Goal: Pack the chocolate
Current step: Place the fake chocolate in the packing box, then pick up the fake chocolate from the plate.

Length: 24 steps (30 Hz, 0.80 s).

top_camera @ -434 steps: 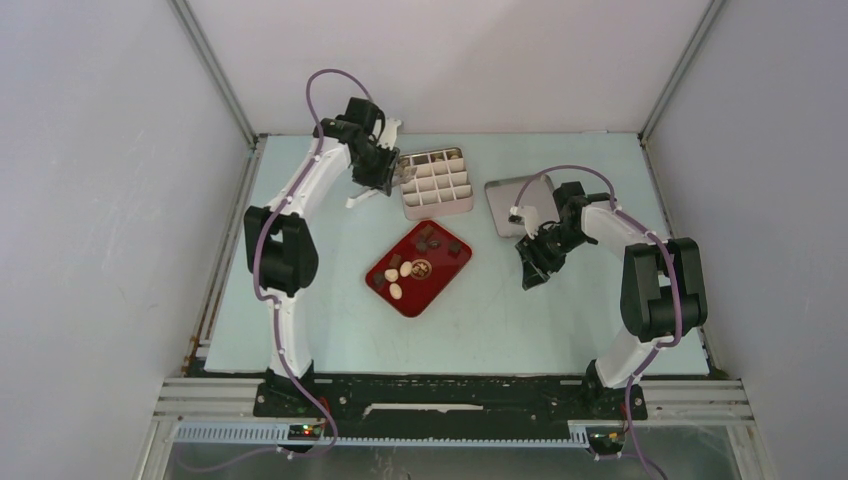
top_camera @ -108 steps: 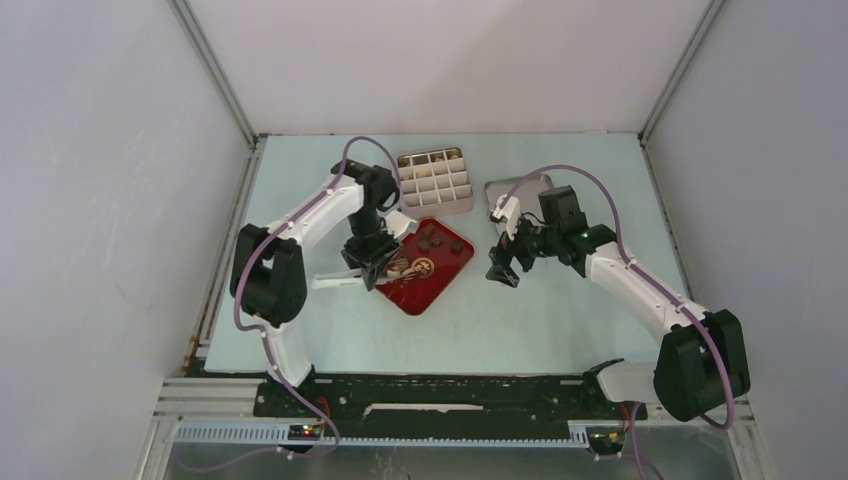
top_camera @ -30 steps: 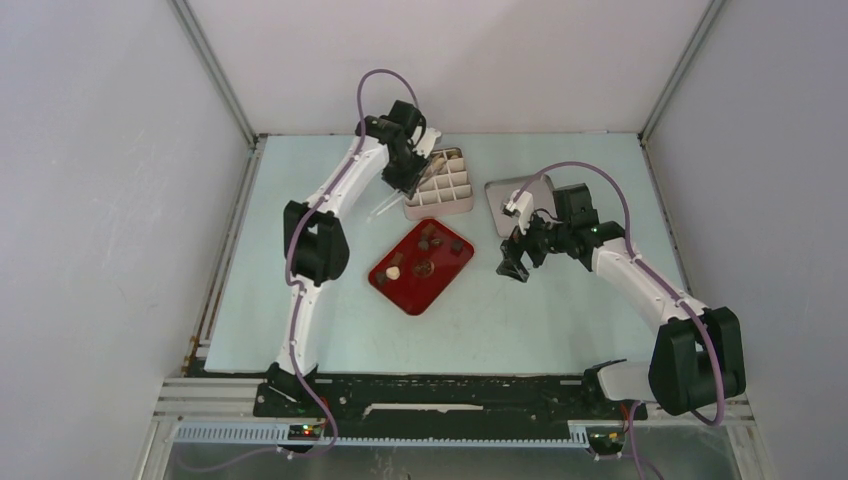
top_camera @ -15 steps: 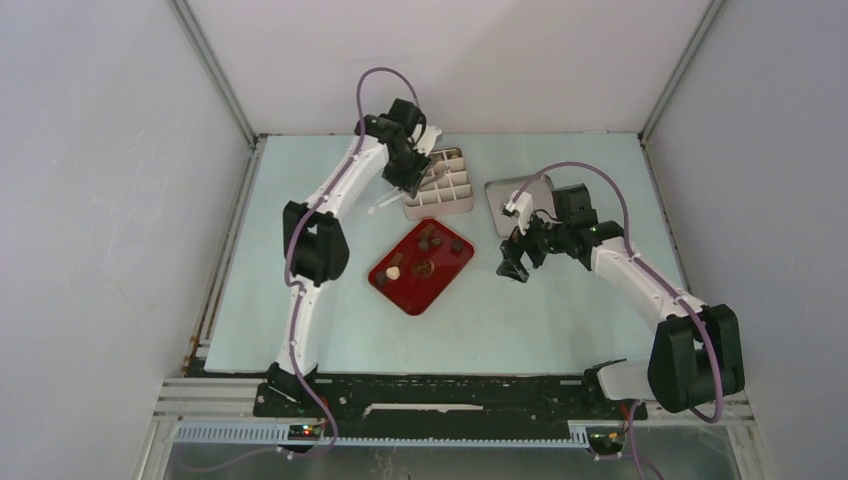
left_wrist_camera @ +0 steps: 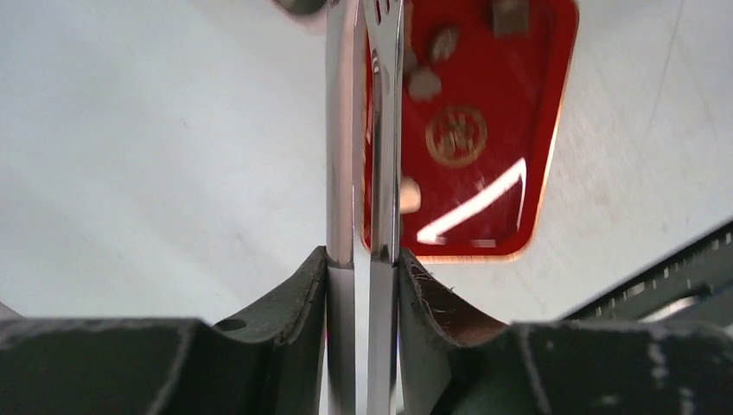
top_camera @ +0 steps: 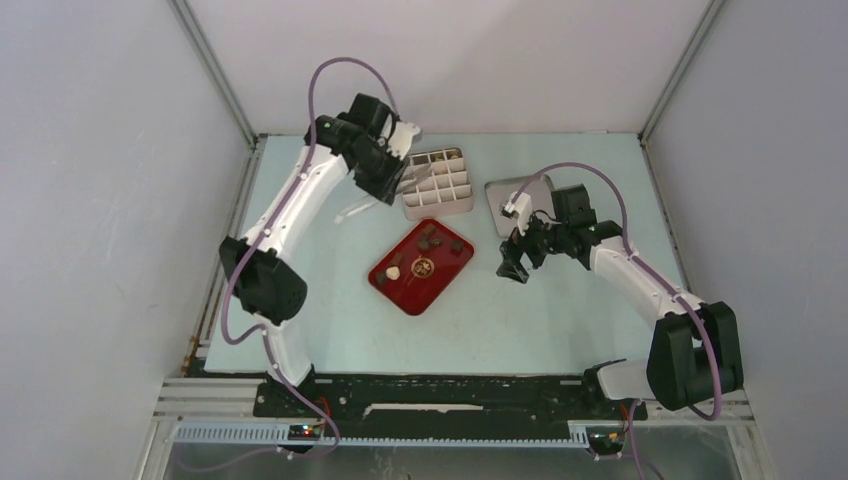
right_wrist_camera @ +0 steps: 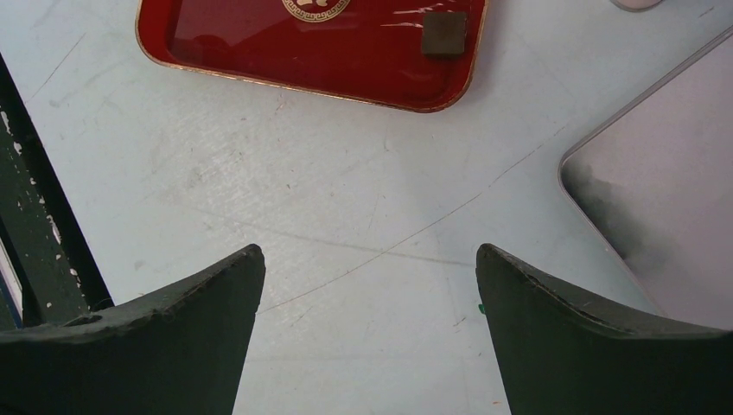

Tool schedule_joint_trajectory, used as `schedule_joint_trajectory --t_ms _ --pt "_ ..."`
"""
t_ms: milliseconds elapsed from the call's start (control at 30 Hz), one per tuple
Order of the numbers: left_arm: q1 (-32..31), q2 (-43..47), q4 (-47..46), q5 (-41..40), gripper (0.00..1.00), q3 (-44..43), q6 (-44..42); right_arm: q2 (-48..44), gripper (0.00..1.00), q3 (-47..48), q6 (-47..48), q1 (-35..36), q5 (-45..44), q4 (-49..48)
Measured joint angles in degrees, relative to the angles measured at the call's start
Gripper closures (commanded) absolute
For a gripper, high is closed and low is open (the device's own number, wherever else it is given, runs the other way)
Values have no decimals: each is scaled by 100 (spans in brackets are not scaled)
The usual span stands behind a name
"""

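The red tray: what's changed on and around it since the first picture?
The red tray held three cream chocolates; only one remains. The left gripper, clamping tweezers, dipped to the tray, then returned beside the divided box. Tray and box stayed put.

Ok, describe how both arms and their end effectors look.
The left arm and right arm have white links with bulky black joints, and a purple cable loops along each. The left end effector and right end effector each have two dark grey, wedge-shaped fingers with scuffed edges. No markings are readable.
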State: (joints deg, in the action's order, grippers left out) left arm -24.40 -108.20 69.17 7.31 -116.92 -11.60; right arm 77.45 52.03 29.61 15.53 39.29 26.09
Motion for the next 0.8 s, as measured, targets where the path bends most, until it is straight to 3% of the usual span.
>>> schedule_joint_trajectory --t_ms 400,800 --pt "4 997 999 452 63 2712 -254 44 6 0 85 44 -2 4" --pt "59 1620 1224 658 60 3200 -304 162 6 0 114 118 -4 205"
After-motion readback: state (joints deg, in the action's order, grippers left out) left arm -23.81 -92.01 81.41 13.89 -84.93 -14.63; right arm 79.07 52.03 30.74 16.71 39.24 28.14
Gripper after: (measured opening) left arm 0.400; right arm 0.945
